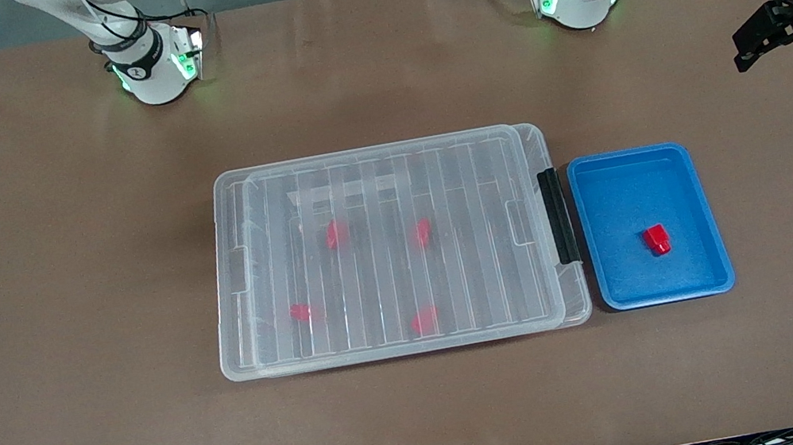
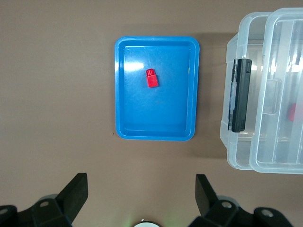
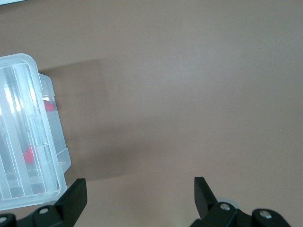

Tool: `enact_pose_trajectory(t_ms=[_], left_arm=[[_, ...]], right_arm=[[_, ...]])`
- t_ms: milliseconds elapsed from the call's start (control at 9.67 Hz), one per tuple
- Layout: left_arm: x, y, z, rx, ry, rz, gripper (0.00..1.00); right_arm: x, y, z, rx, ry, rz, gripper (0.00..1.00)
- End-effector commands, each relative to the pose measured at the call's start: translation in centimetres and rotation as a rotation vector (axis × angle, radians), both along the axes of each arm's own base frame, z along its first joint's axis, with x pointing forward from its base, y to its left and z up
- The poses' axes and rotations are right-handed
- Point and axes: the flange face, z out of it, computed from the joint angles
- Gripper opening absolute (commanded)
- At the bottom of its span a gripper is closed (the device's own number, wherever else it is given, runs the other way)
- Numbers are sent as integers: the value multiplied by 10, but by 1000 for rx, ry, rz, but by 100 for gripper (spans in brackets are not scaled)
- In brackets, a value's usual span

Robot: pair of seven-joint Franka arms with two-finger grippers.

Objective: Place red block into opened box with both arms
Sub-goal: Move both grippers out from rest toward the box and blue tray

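The red block (image 1: 657, 238) sits by itself in the blue tray (image 1: 710, 218), lying flat on the tray floor toward the edge nearer the front camera, not touching any wall; in the left wrist view it's the same block (image 2: 151, 78) with its narrower stub end showing. The tray is just beside the box (image 1: 245, 280), at the box's black handle (image 1: 558, 215) end, toward the left arm's end of the table, with a thin gap between the 2. The box is the big clear one in the middle of the brown table (image 1: 63, 351), and its ribbed see-through lid (image 1: 373, 178) is on top, sitting a bit offset so a strip of the box rim sticks out at the handle end. Through the lid you can see 4 more red blocks (image 1: 336, 234) scattered inside, kinda blurry through the plastic. Both arms are pulled way back from all of it and just waiting. The left gripper (image 2: 142, 191) hangs over bare table out past the tray at the left arm's end, pointed down, fingers (image 2: 75, 189) spread wide and holding nothing, tray and box handle both in its camera. The right gripper (image 3: 140, 191) is out over bare table at the right arm's end, off the end of the box with no handle, also spread wide and empty, with just a corner of the box in its view. In the front view only a bit of each gripper pokes in at the edges.
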Motion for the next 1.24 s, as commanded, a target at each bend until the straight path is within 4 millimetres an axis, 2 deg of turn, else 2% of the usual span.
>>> enact_pose_trajectory(t_ms=[0, 103, 207, 310, 414, 621, 724, 931, 1138], left_arm=[[3, -1, -11, 11, 36, -3, 100], [5, -1, -14, 21, 39, -6, 100], [7, 0, -16, 19, 43, -8, 100], [12, -2, -24, 18, 58, -10, 100], [14, -3, -28, 16, 64, -7, 100], [32, -4, -55, 2, 72, 6, 100], [48, -4, -78, -1, 66, 4, 100], [85, -5, -142, -16, 72, 3, 100], [109, -8, -212, -31, 68, 12, 100]], right_arm=[[-3, 0, 2, -7, -5, 9, 100], [-2, 0, 3, -7, -6, 9, 100], [5, 1, -8, -17, 12, 19, 100], [24, 6, -40, 5, 69, 28, 100], [30, 23, -48, 7, 77, 58, 100], [59, 95, -84, -10, 60, 152, 100], [72, 120, -110, 3, 74, 152, 100], [92, 180, -168, -8, 95, 217, 100], [99, 220, -224, -13, 138, 264, 100]])
